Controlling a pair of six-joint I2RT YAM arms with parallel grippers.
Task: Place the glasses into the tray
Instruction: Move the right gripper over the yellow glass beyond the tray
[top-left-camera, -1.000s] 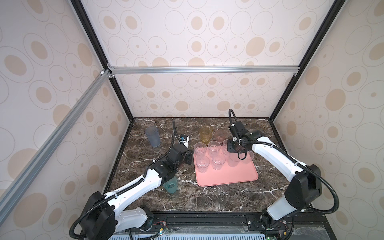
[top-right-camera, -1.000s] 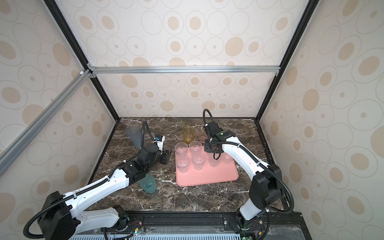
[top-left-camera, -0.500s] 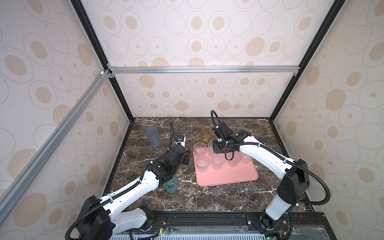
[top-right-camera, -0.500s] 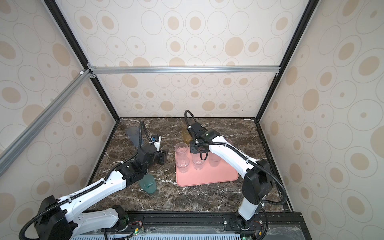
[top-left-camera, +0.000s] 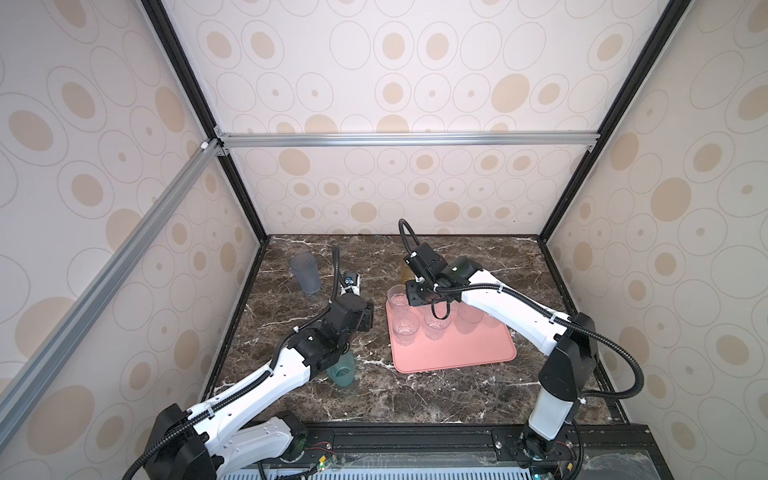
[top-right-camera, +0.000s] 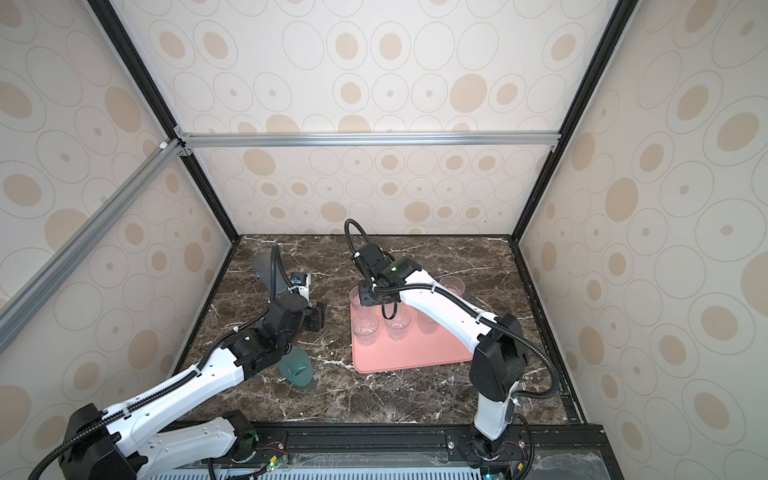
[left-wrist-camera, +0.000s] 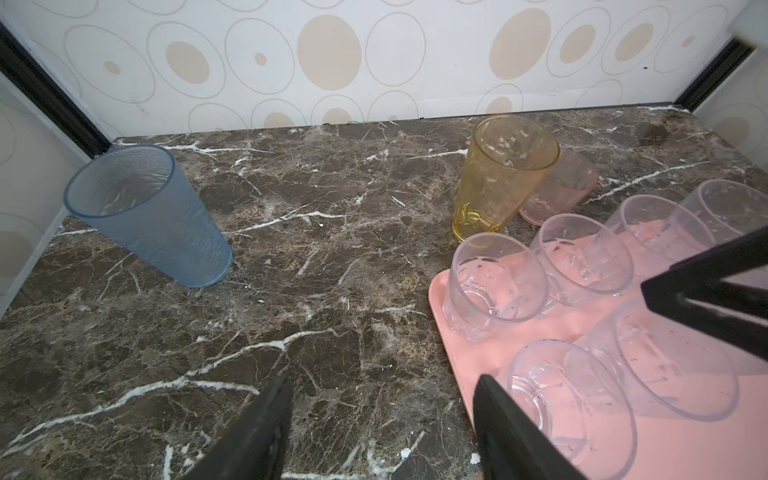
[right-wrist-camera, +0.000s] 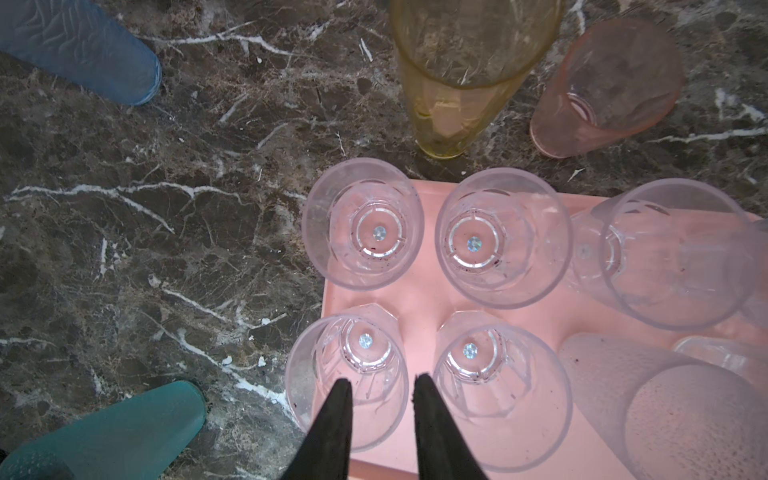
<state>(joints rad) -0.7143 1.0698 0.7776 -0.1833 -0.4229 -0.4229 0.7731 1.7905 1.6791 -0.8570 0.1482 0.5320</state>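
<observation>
Dark marble bench (top-left-camera: 415, 399), dotted walls all round.

Right pincer (right-wrist-camera: 382, 379): narrowly parted, empty, hovering over the clear glasses (right-wrist-camera: 361, 224) that stand in the tray (top-left-camera: 457, 353).

Left pincer (left-wrist-camera: 382, 380): wide apart, empty, just beside the tray's edge.

We judge this a pause between placements.

Just beyond the right pincer, off the tray: amber glass (left-wrist-camera: 498, 178) and pink glass (left-wrist-camera: 561, 191). Blue glass (left-wrist-camera: 145, 216) stands well ahead of the left pincer, teal glass (top-left-camera: 343, 374) behind it.

All are upright, long axes vertical, mouths up.

Next: side grasp, then lift clear of neighbours.
</observation>
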